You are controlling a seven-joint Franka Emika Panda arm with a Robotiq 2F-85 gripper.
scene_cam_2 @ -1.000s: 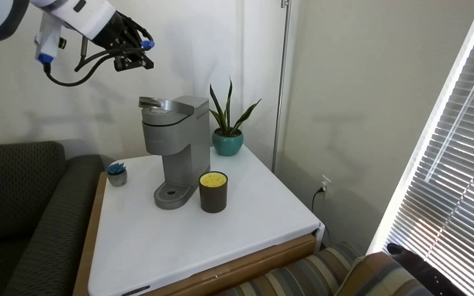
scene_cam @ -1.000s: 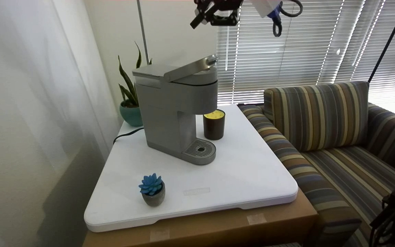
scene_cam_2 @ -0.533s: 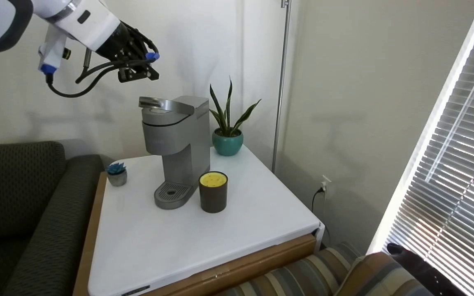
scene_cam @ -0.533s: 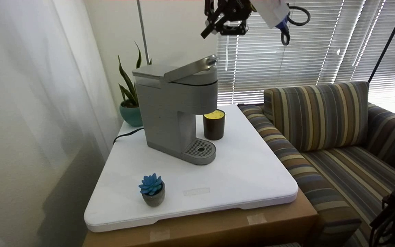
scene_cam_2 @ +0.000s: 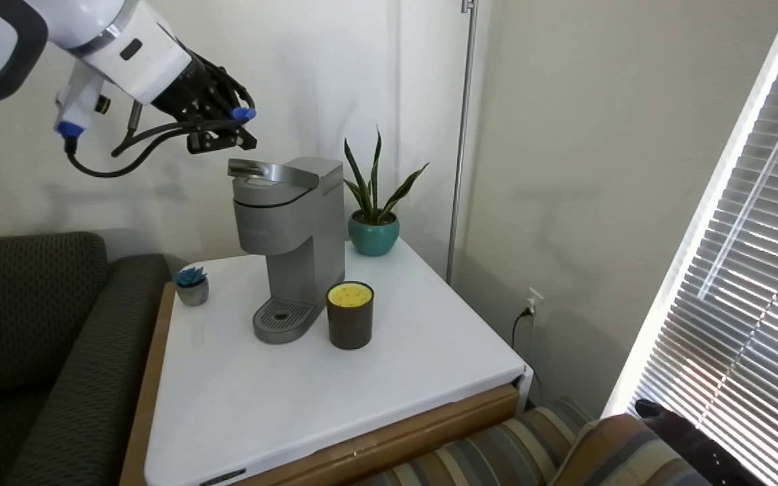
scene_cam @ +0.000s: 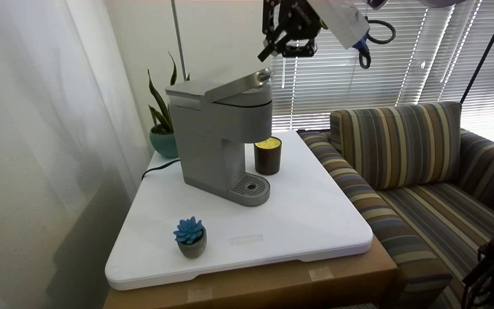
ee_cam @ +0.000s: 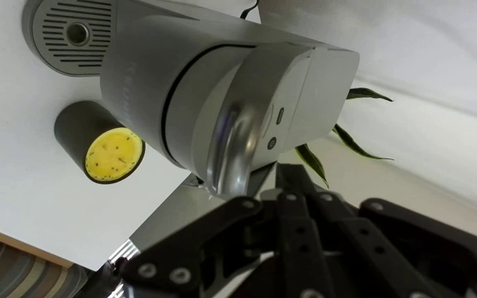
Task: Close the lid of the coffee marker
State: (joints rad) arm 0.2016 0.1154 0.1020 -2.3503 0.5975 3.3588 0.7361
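The grey coffee maker (scene_cam: 206,141) stands upright on the white table; it also shows in an exterior view (scene_cam_2: 315,229) and the wrist view (ee_cam: 147,70). Its lid handle (scene_cam: 238,86), silver at the front end, slopes upward, its front end raised above the machine's top; it also shows in an exterior view (scene_cam_2: 274,173) and close in the wrist view (ee_cam: 234,136). My gripper (scene_cam: 268,51) is just above the handle's front end, apart from it in that view. The gripper (scene_cam_2: 248,140) is shut and empty; its fingertips (ee_cam: 292,176) meet in the wrist view.
A dark cup with a yellow top (scene_cam_2: 350,320) stands beside the coffee maker's drip tray. A teal plant pot (scene_cam_2: 373,236) is behind it. A small blue succulent (scene_cam: 190,236) sits near the white table's (scene_cam: 298,227) edge. A striped armchair (scene_cam: 397,150) adjoins the table.
My gripper has moved down toward the raised lid handle, shifting right in an exterior view. The coffee maker, its handle and the other objects have not moved.
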